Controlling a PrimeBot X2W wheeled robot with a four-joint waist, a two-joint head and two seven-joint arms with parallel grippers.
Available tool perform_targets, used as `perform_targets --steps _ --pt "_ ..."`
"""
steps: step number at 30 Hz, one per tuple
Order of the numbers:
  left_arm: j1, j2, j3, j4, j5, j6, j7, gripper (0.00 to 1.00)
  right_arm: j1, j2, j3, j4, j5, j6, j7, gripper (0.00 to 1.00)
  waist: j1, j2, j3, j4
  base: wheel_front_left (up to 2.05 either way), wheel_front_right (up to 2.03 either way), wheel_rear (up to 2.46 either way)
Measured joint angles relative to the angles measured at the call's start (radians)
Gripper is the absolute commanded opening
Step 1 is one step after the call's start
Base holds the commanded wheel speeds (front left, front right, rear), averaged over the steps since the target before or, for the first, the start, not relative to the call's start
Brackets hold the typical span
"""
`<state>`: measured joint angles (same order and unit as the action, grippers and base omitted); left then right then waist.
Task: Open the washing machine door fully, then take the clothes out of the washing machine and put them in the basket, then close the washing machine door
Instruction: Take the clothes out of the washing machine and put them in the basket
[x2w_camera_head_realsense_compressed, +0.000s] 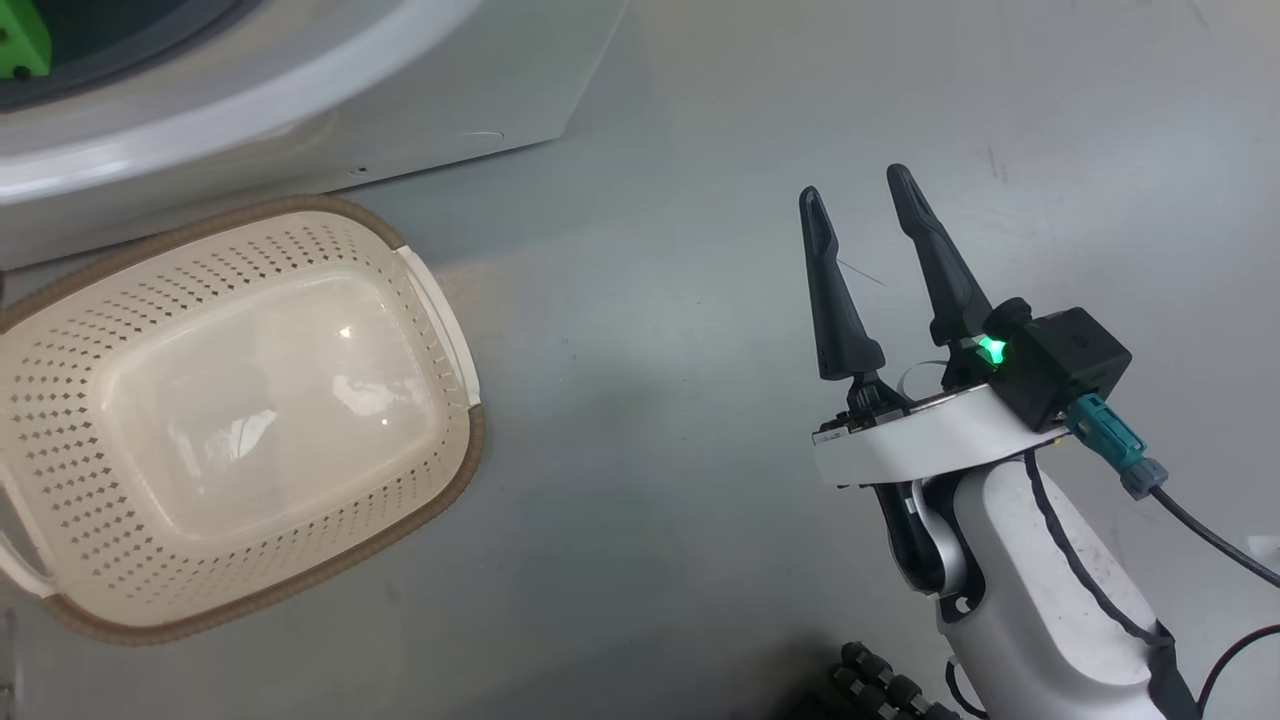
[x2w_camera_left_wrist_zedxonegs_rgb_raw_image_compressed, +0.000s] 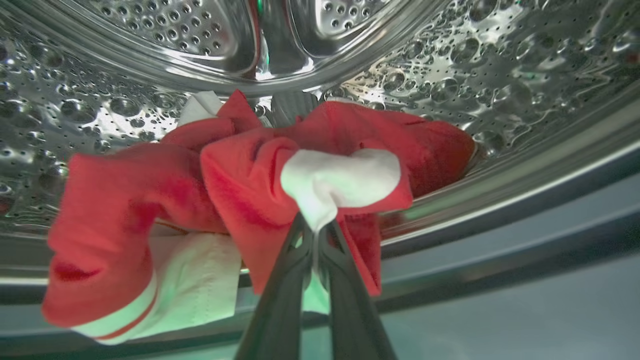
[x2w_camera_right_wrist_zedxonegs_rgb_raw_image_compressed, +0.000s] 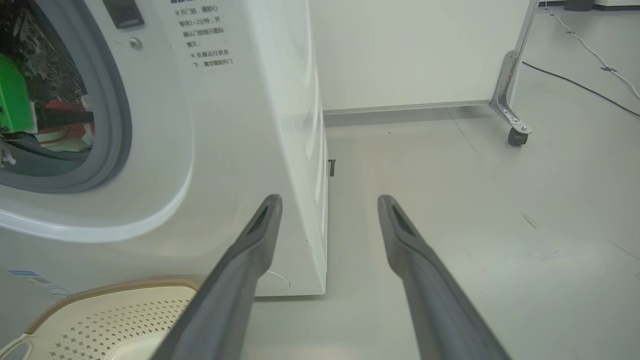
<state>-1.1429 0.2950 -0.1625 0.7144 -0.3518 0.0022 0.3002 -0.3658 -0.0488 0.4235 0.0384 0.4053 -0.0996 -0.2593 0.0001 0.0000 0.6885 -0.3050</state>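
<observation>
Inside the steel drum of the washing machine (x2w_camera_left_wrist_zedxonegs_rgb_raw_image_compressed: 500, 75), my left gripper (x2w_camera_left_wrist_zedxonegs_rgb_raw_image_compressed: 316, 226) is shut on a white fold of the red and white clothes (x2w_camera_left_wrist_zedxonegs_rgb_raw_image_compressed: 240, 190), which hang bunched over the drum's lip. The cream basket (x2w_camera_head_realsense_compressed: 420, 290) stands on the floor in front of the machine (x2w_camera_head_realsense_compressed: 300, 90) with nothing in it; its rim (x2w_camera_right_wrist_zedxonegs_rgb_raw_image_compressed: 100, 290) also shows in the right wrist view. My right gripper (x2w_camera_head_realsense_compressed: 855, 190) hovers open over the bare floor to the right of the basket, nothing between its fingers (x2w_camera_right_wrist_zedxonegs_rgb_raw_image_compressed: 260, 225). The washing machine door is out of view.
The machine's white front (x2w_camera_right_wrist_zedxonegs_rgb_raw_image_compressed: 225, 125) and grey gasket (x2w_camera_right_wrist_zedxonegs_rgb_raw_image_compressed: 117, 115) stand at the left, a green part (x2w_camera_right_wrist_zedxonegs_rgb_raw_image_compressed: 15, 100) of my left arm inside the opening. A castor leg (x2w_camera_right_wrist_zedxonegs_rgb_raw_image_compressed: 515, 125) and cables (x2w_camera_right_wrist_zedxonegs_rgb_raw_image_compressed: 590, 50) lie on the floor at the far right.
</observation>
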Motion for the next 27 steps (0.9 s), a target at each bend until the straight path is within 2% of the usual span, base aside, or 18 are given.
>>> perform_targets --steps 6,13,27 --pt "0.000 -0.014 -0.001 0.001 0.000 -0.008 -0.076 0.00 0.000 0.000 -0.003 0.017 -0.024 0.000 0.000 1.00 0.0000 0.0000 -0.022 0.020 0.00 0.00 0.00" --pt "0.009 -0.060 -0.001 -0.002 -0.007 -0.030 -0.171 0.00 0.003 -0.001 -0.012 0.040 -0.040 0.002 0.000 1.00 0.0000 0.0000 -0.058 0.049 0.00 0.00 0.00" --pt "0.160 -0.109 -0.011 -0.062 -0.008 -0.052 -0.394 0.00 0.044 -0.001 -0.012 0.097 -0.084 0.028 0.000 1.00 -0.0001 0.0000 -0.159 0.114 0.00 0.00 0.00"
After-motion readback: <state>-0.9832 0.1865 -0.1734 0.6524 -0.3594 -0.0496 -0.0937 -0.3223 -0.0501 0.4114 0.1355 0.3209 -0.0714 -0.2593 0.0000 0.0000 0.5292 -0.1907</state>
